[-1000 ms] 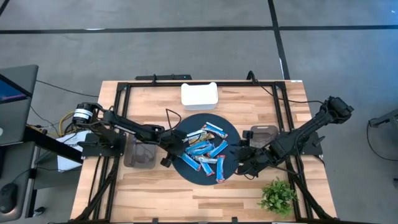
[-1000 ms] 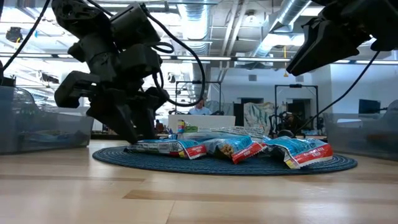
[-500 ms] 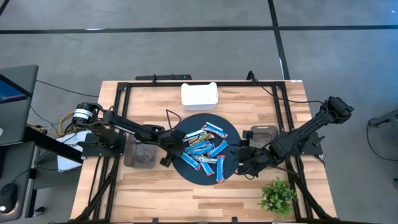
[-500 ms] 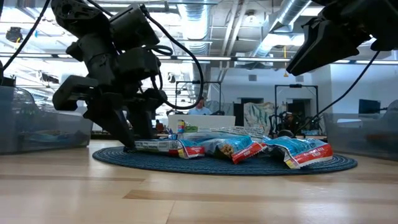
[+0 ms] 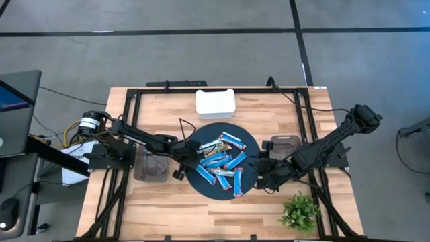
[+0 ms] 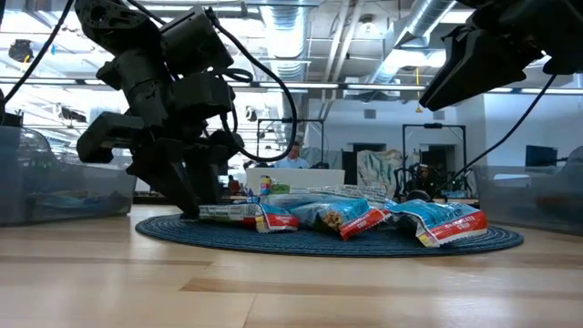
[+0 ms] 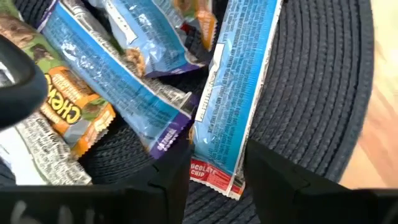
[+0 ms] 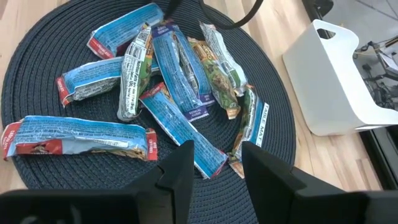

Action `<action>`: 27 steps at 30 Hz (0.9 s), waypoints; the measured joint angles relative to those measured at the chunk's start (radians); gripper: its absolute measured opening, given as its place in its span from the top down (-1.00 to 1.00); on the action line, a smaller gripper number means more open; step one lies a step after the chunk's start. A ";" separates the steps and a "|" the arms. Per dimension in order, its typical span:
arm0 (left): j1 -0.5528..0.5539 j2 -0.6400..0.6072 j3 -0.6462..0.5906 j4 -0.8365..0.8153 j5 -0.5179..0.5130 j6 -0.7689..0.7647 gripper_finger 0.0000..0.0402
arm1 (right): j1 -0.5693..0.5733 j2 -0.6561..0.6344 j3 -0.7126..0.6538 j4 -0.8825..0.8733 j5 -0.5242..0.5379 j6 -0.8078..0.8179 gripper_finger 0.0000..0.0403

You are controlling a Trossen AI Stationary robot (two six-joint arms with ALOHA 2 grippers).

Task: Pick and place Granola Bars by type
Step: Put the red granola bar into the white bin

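Several granola bars (image 5: 225,161) lie heaped on a round dark woven mat (image 5: 201,185); most are shiny blue, some have red or orange ends. My left gripper (image 5: 185,160) is down at the mat's left edge (image 6: 196,196), open. Its fingers stand on either side of the red end (image 7: 214,174) of one long blue bar (image 7: 239,74), which lies flat on the mat. My right gripper (image 5: 261,172) hangs open above the mat's right edge (image 8: 214,168), raised clear of the bars (image 8: 168,93). My left gripper comes down on the long blue bar from above, slanting, with its fingers (image 7: 273,180) close on both long edges of the red end (image 7: 211,177). I cannot tell whether they touch it. The bar lies flat on the mat.
A white bin (image 5: 215,103) stands at the far side of the mat. A clear container sits on each side of the mat, one on the left (image 5: 151,167) and one on the right (image 5: 283,144). A small green plant (image 5: 299,210) stands near the right front corner. Black frame rails run around the table.
My left gripper has shifted a little toward the table's left at the mat's edge, staying low over the bars. In the low view its fingers stand closer together than a second ago. The right arm has kept still.
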 joint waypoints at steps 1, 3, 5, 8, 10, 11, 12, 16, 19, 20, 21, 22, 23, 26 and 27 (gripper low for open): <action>0.000 0.000 0.000 0.000 0.001 -0.001 0.33 | 0.000 0.000 0.000 0.000 0.000 0.000 0.36; 0.000 0.000 0.000 -0.004 0.002 0.001 0.35 | 0.000 0.000 0.000 0.000 0.000 0.000 0.36; 0.000 0.000 0.000 -0.011 0.002 0.004 0.36 | 0.000 0.000 0.000 0.001 0.000 0.000 0.36; 0.000 0.000 0.000 -0.013 -0.004 0.006 0.40 | 0.000 0.000 0.000 0.002 0.000 0.000 0.36; 0.000 -0.001 0.000 -0.014 -0.014 0.006 0.43 | 0.000 0.000 0.000 0.003 0.000 0.000 0.36; 0.000 -0.001 0.000 -0.015 -0.016 0.007 0.45 | 0.000 0.000 0.000 0.002 0.000 0.000 0.36; 0.000 -0.001 0.000 -0.015 -0.016 0.011 0.47 | 0.000 0.000 0.000 0.002 0.000 0.000 0.36; 0.000 -0.001 0.000 -0.015 -0.021 0.030 0.55 | 0.000 0.000 0.000 0.002 0.000 0.000 0.36; 0.000 -0.002 0.000 -0.013 -0.027 0.031 0.60 | 0.000 0.000 0.000 0.002 0.000 0.000 0.36; 0.000 -0.002 0.000 -0.012 -0.030 0.031 0.62 | 0.000 0.000 0.000 0.002 0.000 0.000 0.36; 0.000 -0.002 0.000 -0.011 -0.031 0.031 0.64 | 0.000 0.000 0.000 0.002 0.000 0.000 0.36; 0.000 -0.002 0.000 -0.010 -0.032 0.032 0.66 | 0.000 0.000 0.000 0.002 0.000 0.000 0.36; 0.000 -0.002 0.000 -0.010 -0.035 0.033 0.68 | 0.000 0.000 0.000 0.002 0.000 0.000 0.36; 0.000 -0.002 0.000 -0.010 -0.045 0.035 0.73 | 0.000 0.000 0.000 0.002 0.000 0.000 0.36; 0.000 -0.002 0.000 -0.010 -0.045 0.035 0.75 | 0.000 0.000 0.000 0.002 0.000 0.000 0.36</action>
